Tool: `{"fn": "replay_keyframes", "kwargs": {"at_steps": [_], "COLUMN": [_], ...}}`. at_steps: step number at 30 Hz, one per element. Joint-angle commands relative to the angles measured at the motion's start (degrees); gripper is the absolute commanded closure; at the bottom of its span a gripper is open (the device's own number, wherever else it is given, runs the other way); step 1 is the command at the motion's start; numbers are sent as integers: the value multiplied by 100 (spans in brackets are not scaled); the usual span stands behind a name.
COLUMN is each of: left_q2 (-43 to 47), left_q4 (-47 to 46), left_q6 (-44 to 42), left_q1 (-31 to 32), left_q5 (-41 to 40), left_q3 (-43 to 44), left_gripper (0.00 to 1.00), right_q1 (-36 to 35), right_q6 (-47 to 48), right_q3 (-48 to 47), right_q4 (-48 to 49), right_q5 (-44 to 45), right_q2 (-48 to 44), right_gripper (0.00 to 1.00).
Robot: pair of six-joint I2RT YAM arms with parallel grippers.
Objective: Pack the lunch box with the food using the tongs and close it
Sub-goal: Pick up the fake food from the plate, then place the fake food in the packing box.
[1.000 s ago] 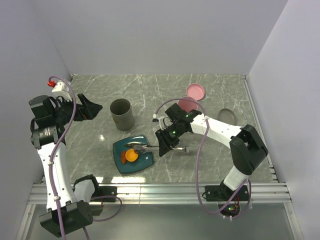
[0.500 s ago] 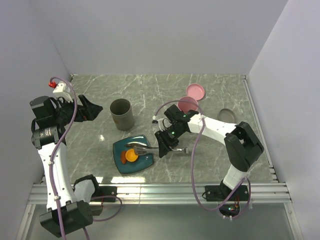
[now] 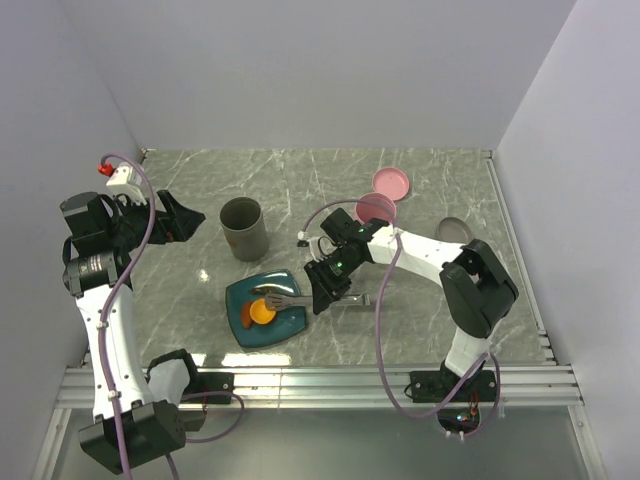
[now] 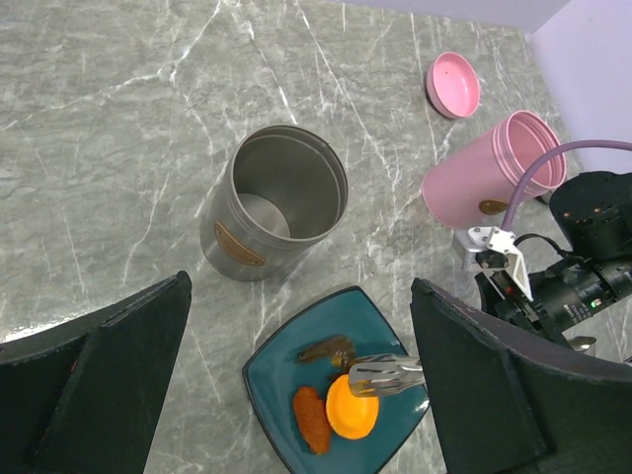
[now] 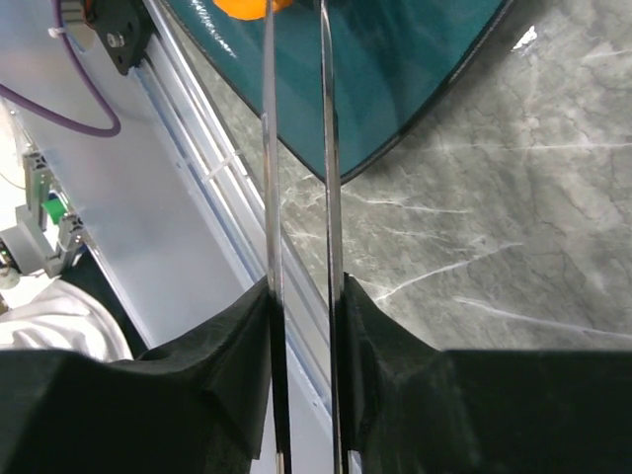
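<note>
My right gripper (image 3: 326,288) is shut on the silver tongs (image 3: 290,298), and its black fingers (image 5: 232,355) press the two thin arms (image 5: 269,197) from both sides. The tong tips (image 4: 387,373) lie over the edge of the round orange food piece (image 4: 353,407) on the teal square plate (image 4: 365,316). A thin brown piece (image 4: 329,349) and a red-brown piece (image 4: 310,419) lie beside it. The pink round lunch box (image 4: 489,173) stands open behind my right arm, with something small and brown on its outside. My left gripper (image 3: 180,215) hangs open, high at the left.
A pink lid (image 3: 391,182) lies at the back right and a grey lid (image 3: 455,231) to its right. A tall open metal canister (image 3: 244,228) stands just behind the plate. The rail at the table's near edge (image 5: 197,197) runs close to the plate.
My right arm has shifted a little to the left with the tongs, bringing their tips onto the orange piece. The left arm has not moved.
</note>
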State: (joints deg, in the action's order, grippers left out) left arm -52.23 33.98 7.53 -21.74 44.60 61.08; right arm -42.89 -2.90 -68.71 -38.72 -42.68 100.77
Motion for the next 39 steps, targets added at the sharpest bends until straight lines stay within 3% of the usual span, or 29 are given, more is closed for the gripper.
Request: {"fn": "replay_keyframes", "kwargs": {"at_steps": [1, 9, 15, 23, 36, 39], "left_q2": [11, -68, -33, -42, -209, -200], "left_q4": [12, 100, 162, 188, 180, 188], "left_q6": [-155, -146, -199, -173, -6, -6], "left_q1": [-24, -24, -24, -15, -15, -15], "left_q5": [-56, -13, -56, -13, 198, 216], "left_q3": [159, 255, 360, 440, 625, 651], "left_gripper": [1, 0, 1, 1, 1, 1], "right_q1": [-52, -43, -9, 553, 2723, 3496], "right_q6": [79, 237, 376, 492, 817, 808], "right_q3": [-257, -354, -354, -538, -819, -951], "right_q4": [-56, -171, -241, -566, -1383, -1567], "right_q5": [-171, -188, -224, -364, -109, -101], "right_q2": [-22, -496, -927, -1375, -2632, -2764], "right_gripper": [64, 81, 100, 100, 100, 100]}}
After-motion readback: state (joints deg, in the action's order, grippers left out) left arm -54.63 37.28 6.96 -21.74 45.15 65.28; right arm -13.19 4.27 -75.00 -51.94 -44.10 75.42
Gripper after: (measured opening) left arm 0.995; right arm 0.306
